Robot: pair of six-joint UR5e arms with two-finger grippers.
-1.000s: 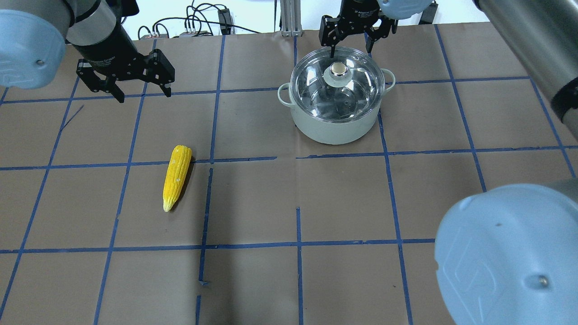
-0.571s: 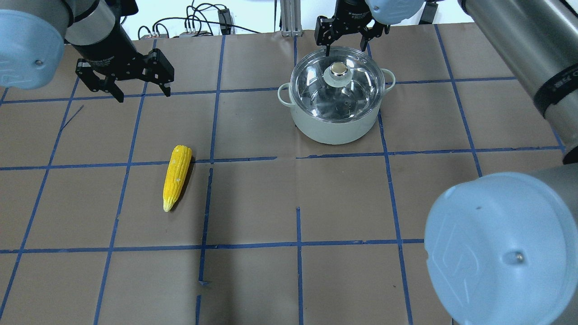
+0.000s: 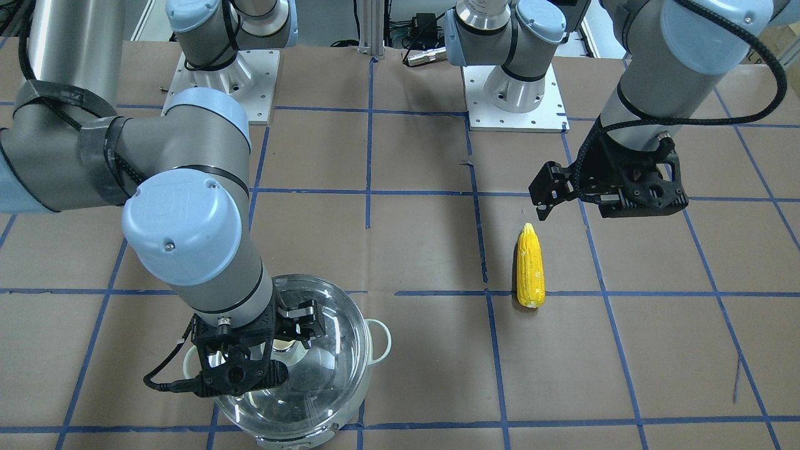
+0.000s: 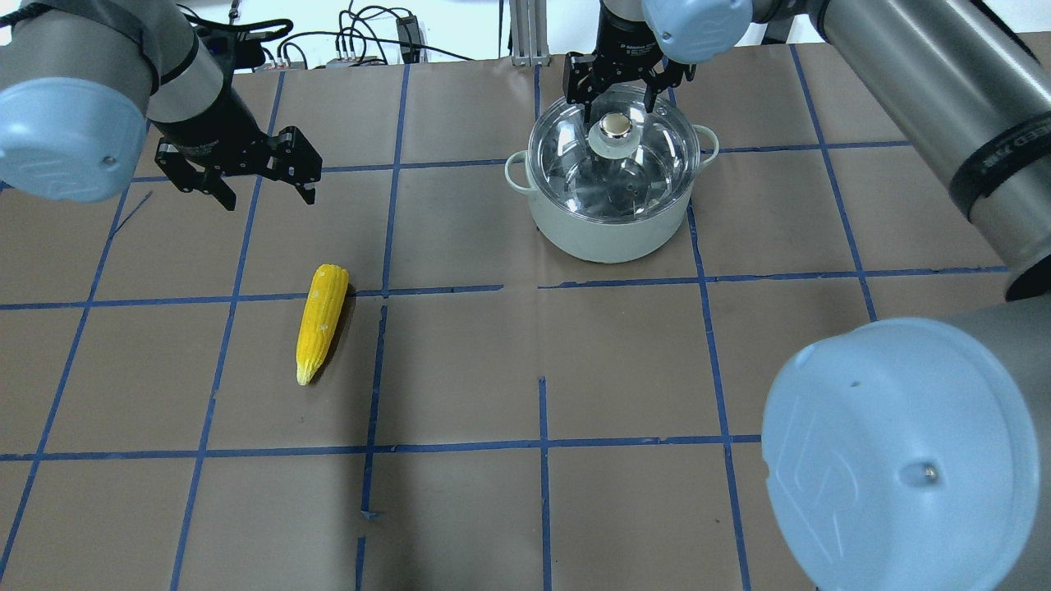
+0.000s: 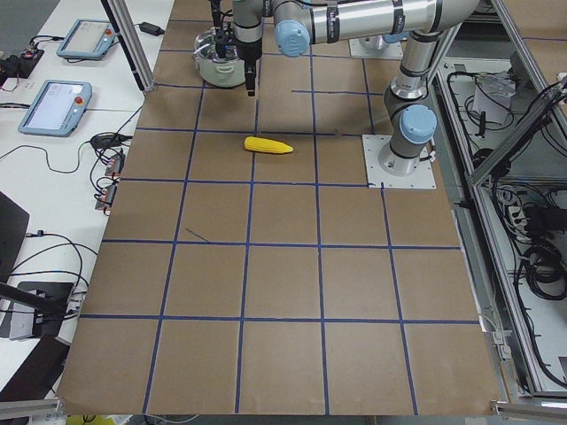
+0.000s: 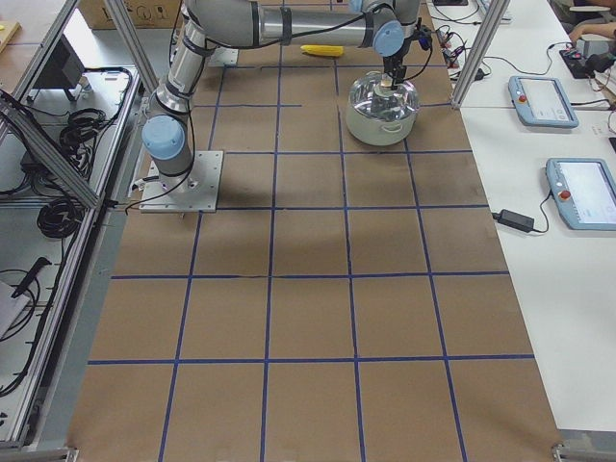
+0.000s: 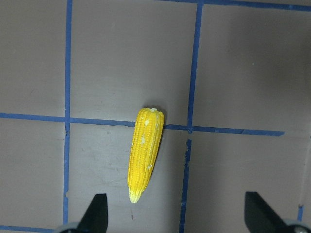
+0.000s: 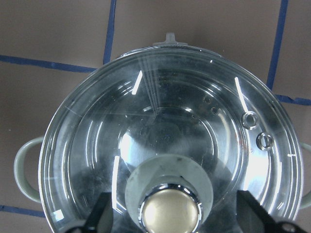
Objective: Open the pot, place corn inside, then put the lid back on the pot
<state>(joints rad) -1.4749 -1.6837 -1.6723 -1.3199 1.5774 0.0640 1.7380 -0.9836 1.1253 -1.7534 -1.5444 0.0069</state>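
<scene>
Left end effector [image 4: 267, 199], spread and empty, has edged nearer the corn [image 4: 321, 322], lying on the bench [image 4: 493, 369] well left of the pot [image 4: 608, 234]; probably light and stiff, it should be pinched across its middle. Right end effector [image 4: 617, 107], likewise spread, has advanced from the far rim to straddle the knob [image 4: 615, 127] of the seated lid [image 4: 653, 172]: slippery, breakable glass, so grip only the knob.
</scene>
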